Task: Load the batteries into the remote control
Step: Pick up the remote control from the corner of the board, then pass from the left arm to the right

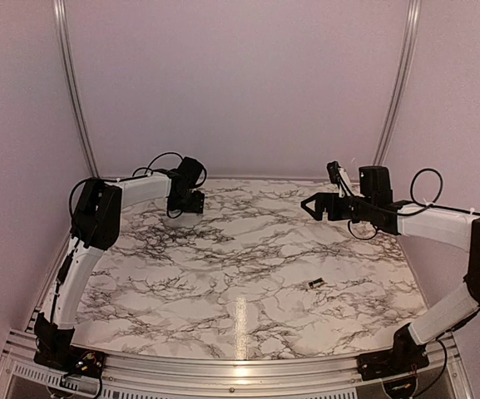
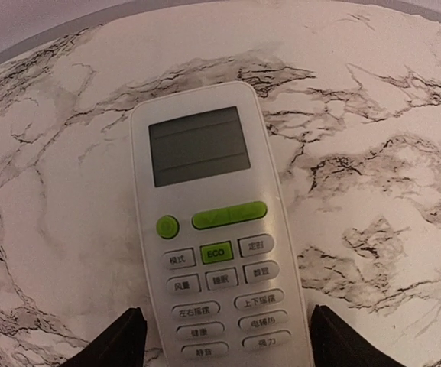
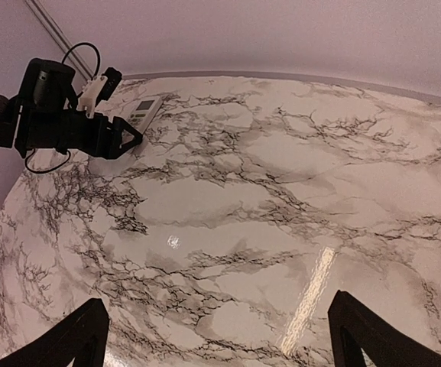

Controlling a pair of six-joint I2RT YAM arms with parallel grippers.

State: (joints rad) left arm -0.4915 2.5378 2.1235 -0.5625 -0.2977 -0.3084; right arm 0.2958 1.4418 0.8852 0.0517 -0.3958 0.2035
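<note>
Task barely begun, by the look of it. Remote [image 2: 216, 229] lies face up on the table [image 1: 248, 241] at the far left, so the battery bay is not in view and nothing is loaded. Batteries [image 1: 315, 283] lie loose on the table right of centre, well apart from the remote; too small to count. No cover piece visible.

Left gripper [image 2: 228, 312] straddles the remote's button end with its jaws apart. One finger stands on each long side, a thin gap shows on one side and the other is close to touching; no clamp visible. Right gripper [image 3: 220, 302] hangs above bare table at the far right, jaws wide apart and empty.

Left to do, as I judge: grip and flip the remote, open the bay, fetch the batteries, seat them.

Remote: white matte plastic, flat slab with rounded corners, grey screen, green and white pill-shaped buttons. Batteries: dark short sticks with a faint light mark. Table: glossy marble-print sheet, glare streaks. Fingers: black, wedge-shaped.
</note>
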